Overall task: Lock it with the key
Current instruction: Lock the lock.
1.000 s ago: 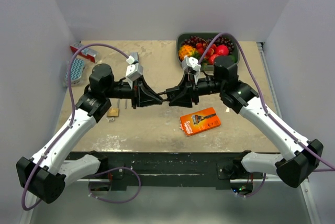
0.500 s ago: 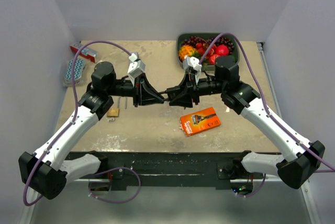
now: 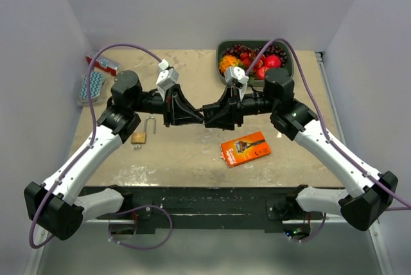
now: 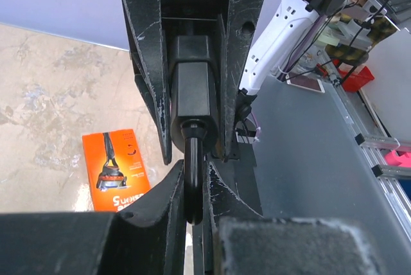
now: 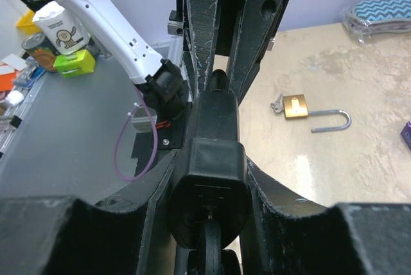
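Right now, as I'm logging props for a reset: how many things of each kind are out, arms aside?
Padlock: 1
Boxes: 2, orange box and red box
Chevron pouch: 1
Fruit tray: 1
Black item held in midair: 1
Total: 6

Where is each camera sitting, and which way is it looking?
Top external: high above and behind the arm bases, looking down on the table; both arms show.
Left wrist: on the left arm, facing the right fingers and the orange box; the left fingers show at the bottom.
Right wrist: on the right arm, facing the left fingers and the brass padlock; the right fingers show at the bottom.
Shared: both wrist views see the black piece gripped between them.
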`<action>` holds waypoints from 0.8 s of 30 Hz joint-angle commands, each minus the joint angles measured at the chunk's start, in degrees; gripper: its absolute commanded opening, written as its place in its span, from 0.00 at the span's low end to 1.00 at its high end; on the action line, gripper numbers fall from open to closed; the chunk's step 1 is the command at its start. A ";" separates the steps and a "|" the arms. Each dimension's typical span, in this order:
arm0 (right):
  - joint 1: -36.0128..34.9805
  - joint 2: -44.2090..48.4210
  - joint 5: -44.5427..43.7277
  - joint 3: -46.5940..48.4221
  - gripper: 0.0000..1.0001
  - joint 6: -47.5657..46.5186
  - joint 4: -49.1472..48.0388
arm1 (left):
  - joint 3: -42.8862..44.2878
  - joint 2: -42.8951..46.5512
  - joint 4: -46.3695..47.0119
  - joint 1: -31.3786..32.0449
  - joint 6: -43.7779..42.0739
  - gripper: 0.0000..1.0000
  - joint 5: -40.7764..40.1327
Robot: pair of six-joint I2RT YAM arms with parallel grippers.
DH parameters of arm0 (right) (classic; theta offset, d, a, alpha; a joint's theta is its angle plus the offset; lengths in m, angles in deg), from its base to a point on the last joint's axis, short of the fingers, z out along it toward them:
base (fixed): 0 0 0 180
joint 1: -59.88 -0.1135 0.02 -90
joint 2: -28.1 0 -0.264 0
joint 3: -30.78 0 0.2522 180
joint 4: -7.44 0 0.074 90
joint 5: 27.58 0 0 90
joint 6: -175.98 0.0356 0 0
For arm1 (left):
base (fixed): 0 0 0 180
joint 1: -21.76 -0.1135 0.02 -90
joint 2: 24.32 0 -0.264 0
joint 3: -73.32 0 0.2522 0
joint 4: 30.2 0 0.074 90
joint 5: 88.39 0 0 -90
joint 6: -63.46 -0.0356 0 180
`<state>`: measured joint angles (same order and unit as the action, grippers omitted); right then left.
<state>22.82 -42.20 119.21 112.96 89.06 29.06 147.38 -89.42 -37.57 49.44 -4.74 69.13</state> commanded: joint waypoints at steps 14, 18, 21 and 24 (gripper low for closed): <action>-9.70 -5.46 1.31 0.04 0.00 -9.74 6.79 | 6.68 2.08 -1.10 6.07 -10.10 0.00 -6.44; -6.63 -4.49 0.42 0.92 0.10 -13.88 13.84 | 6.86 3.66 -6.30 2.48 -13.54 0.00 -5.83; -4.70 -4.14 -0.10 1.62 0.36 -15.37 17.45 | 6.59 4.10 -8.13 1.06 -13.36 0.00 -5.48; -2.59 -4.14 0.24 2.24 0.53 -15.29 19.47 | 5.20 4.37 -5.27 0.18 -10.57 0.00 -5.21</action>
<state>20.92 -43.80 118.41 114.76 77.91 40.82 148.69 -86.38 -55.51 49.50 -17.15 64.35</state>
